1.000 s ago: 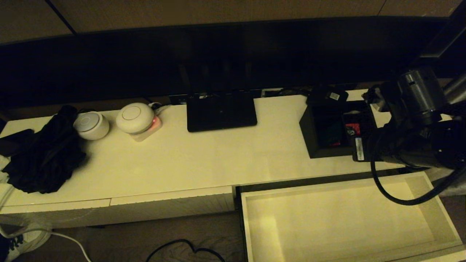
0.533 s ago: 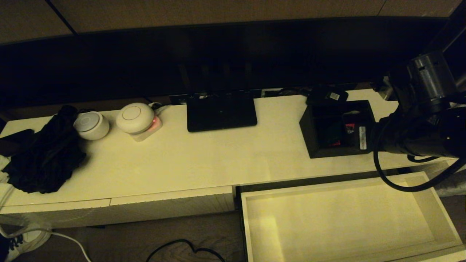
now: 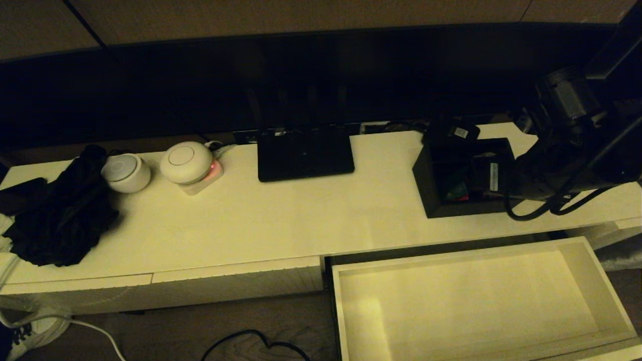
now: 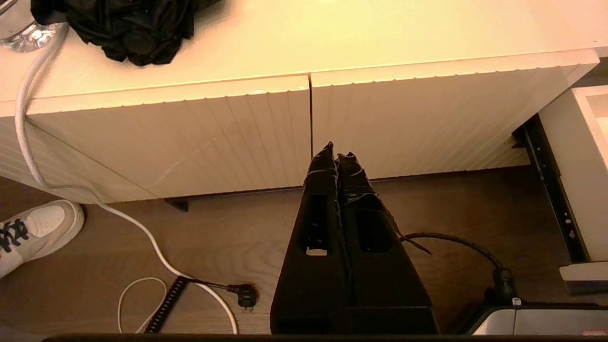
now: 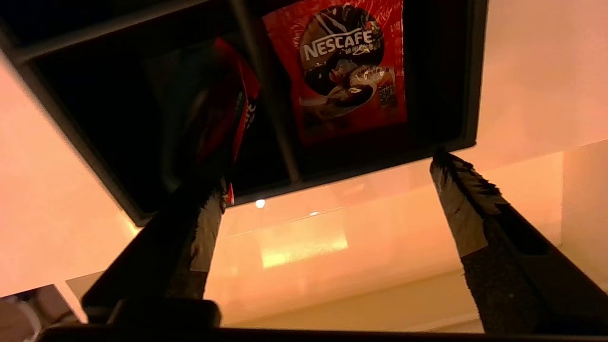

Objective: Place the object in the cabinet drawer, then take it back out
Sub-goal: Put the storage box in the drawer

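The right gripper (image 5: 327, 190) has its jaws spread wide, one fingertip (image 5: 209, 209) over the organiser box's (image 3: 464, 178) near compartment, the other outside its wall. The box sits on the cream surface (image 3: 281, 215), far of the open cabinet drawer (image 3: 582, 260). The left gripper (image 4: 338, 156), jaws pressed together, hangs before the ribbed front panels (image 4: 190, 137).

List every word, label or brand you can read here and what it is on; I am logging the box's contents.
"NESCAFE": on the red packet inside the black organiser box, seen between the open right gripper's fingers.
Smaller print on that packet: too small to read.
White label on the small black device behind the box: too small to read.
White strip label over the box in the head view: unreadable.
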Tool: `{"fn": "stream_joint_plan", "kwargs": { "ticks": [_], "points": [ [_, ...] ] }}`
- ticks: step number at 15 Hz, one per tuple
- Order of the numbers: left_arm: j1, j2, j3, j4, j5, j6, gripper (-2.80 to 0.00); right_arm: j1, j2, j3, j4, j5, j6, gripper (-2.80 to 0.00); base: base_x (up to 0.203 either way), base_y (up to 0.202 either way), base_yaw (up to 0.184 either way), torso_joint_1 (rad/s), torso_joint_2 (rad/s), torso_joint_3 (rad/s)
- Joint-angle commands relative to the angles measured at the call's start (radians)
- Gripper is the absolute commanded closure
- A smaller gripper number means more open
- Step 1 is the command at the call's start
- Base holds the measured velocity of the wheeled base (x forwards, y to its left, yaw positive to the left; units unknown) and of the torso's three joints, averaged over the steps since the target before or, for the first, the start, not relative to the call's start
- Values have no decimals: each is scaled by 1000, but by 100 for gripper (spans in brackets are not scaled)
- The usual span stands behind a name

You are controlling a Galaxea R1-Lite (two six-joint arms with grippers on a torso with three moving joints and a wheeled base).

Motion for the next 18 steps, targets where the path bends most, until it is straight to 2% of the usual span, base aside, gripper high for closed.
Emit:
{"fn": "stream_joint_plan", "kwargs": {
  "ticks": [1, 6, 13, 18],
  "points": [
    [0, 0, 3, 0, 0, 0, 0, -29, 55, -84, 65, 49, 10, -280, 0, 0, 0, 0, 0, 0],
    [0, 0, 3, 0, 0, 0, 0, -30, 49, -131, 98, 98, -10, -280, 0, 0, 0, 0, 0, 0],
    [0, 0, 3, 0, 1, 0, 0, -31, 86, -132, 90, 132, -193, -280, 0, 0, 0, 0, 0, 0],
    [0, 0, 3, 0, 1, 0, 0, -44, 103, -140, 82, 133, -244, -280, 0, 0, 0, 0, 0, 0]
  ]
}}
